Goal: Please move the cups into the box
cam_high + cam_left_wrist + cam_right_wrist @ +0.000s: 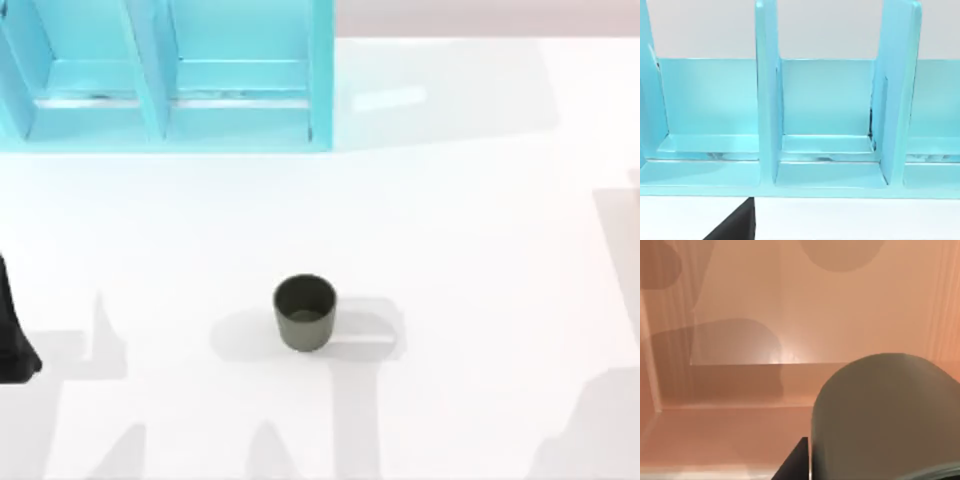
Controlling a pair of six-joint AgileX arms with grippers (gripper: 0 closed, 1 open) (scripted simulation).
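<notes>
Looking down on a plain white table, with a turquoise partitioned shelf rack sitting beyond and left of the round dark olive-grey handleless cup standing upright mid-table. Peering from the right wrist into a peach-walled box, with a second olive cup looming just beside the right gripper; telling clenched from released not being possible. Idling well left of the mid-table cup, the left arm, grip likewise unreadable. Risking, by judgement: toppling the second olive cup or clipping a box wall when pulling out.
</notes>
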